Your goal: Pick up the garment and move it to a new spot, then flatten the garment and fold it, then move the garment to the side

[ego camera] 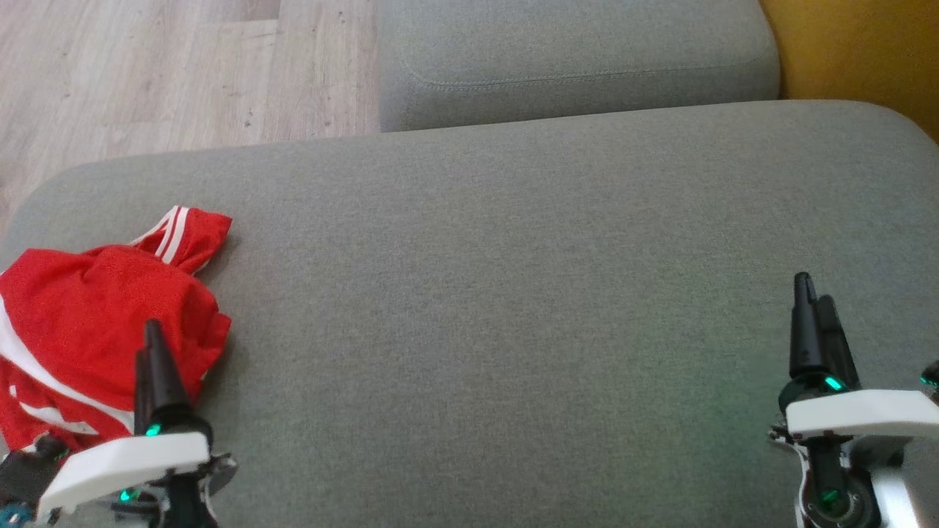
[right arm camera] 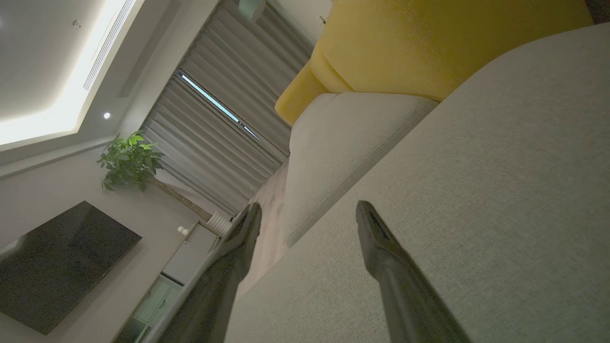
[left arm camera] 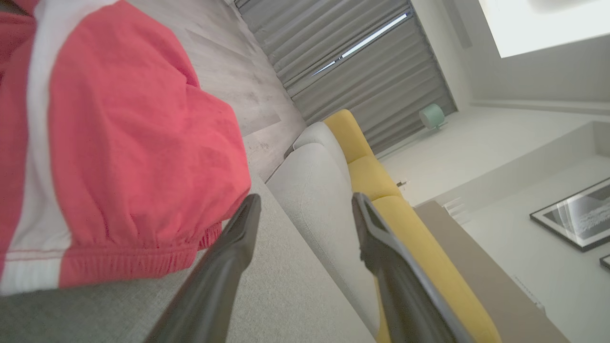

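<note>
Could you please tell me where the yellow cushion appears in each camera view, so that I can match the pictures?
Head view: the yellow cushion fills the top right corner.
Left wrist view: the yellow cushion runs as a slanted band from the middle down to the bottom right.
Right wrist view: the yellow cushion lies along the top, right of centre.
Shared landmark: the large grey seat in front of it.

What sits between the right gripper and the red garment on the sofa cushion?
Nothing: in the head view, the stretch of grey cushion from the red garment across to the right gripper is bare.
</note>
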Tool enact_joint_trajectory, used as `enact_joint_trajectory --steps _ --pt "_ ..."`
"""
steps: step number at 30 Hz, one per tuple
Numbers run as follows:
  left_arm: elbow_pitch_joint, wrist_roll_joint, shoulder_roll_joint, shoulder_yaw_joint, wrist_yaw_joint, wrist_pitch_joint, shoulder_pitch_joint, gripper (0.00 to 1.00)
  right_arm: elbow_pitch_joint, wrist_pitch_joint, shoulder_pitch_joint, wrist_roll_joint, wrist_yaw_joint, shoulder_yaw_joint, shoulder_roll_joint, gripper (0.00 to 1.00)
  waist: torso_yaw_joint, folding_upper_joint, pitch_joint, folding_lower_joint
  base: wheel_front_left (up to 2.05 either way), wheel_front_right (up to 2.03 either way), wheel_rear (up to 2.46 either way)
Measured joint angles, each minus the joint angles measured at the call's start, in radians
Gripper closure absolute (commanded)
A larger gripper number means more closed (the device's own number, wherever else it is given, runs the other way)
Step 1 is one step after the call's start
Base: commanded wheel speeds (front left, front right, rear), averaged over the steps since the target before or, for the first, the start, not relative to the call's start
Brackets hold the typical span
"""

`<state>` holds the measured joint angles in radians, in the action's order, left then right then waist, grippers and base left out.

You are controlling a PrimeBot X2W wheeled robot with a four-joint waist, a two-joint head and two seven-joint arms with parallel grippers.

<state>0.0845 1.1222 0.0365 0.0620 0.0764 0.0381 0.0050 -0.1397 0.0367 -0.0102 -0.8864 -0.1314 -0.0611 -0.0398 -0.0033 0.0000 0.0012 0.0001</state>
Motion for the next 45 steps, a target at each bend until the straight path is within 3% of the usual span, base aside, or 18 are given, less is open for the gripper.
enact_joint_trajectory --steps 21,36,45 --pt "-0.067 -0.461 0.018 -0.192 -0.062 0.057 0.003 0.00 0.051 0.060 0.003 0.319 0.000 0.051 0.000 0.00 0.001 0.0000 0.003 0.0000 0.00 0.00 0.00" --pt "-0.044 -0.690 0.119 -0.385 -0.235 0.106 -0.002 0.00 0.060 0.106 0.024 0.569 0.000 0.095 -0.001 0.00 -0.004 0.0000 0.003 0.0000 0.00 0.00 0.00" --pt "-0.023 -0.811 0.178 -0.498 -0.308 0.131 -0.031 0.00 0.063 0.132 0.023 0.700 0.000 0.105 -0.001 0.00 -0.013 0.0000 0.004 0.0000 0.00 0.00 0.00"
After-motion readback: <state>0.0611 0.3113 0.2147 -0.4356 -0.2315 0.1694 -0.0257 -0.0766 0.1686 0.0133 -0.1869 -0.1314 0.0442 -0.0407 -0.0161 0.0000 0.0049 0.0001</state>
